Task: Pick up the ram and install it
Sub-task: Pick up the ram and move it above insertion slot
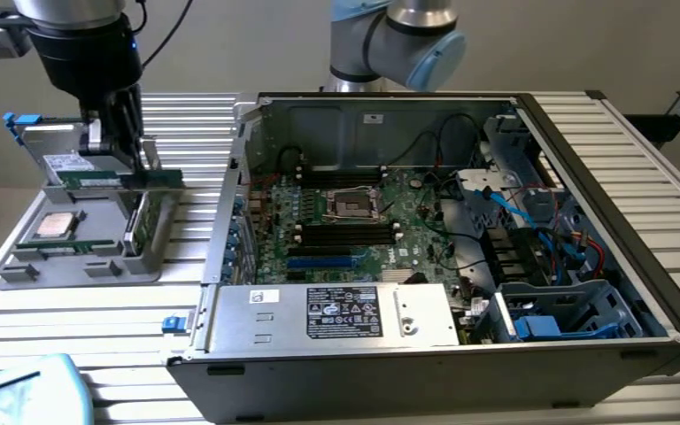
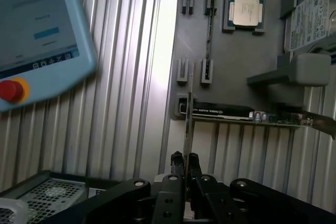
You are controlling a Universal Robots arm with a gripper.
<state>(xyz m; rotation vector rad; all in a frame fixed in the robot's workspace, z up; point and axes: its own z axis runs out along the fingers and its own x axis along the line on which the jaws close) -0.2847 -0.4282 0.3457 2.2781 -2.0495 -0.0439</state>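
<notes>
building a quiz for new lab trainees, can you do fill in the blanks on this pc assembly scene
1. The black gripper is ____ on the thin green ram stick.
2. The square silver processor chip lies on the ____ plastic fixture tray.
3. The held stick is ____ the open black computer case.
4. The round button on the pale blue pendant is ____.
Missing words: shut, grey, outside, red.

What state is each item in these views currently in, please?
gripper: shut on the ram.
ram: held on edge above the gray holder.
processor: lying flat in its holder recess.
graphics card: standing on edge in the holder.
computer case: open, side panel off.
teach pendant: screen lit.
</notes>
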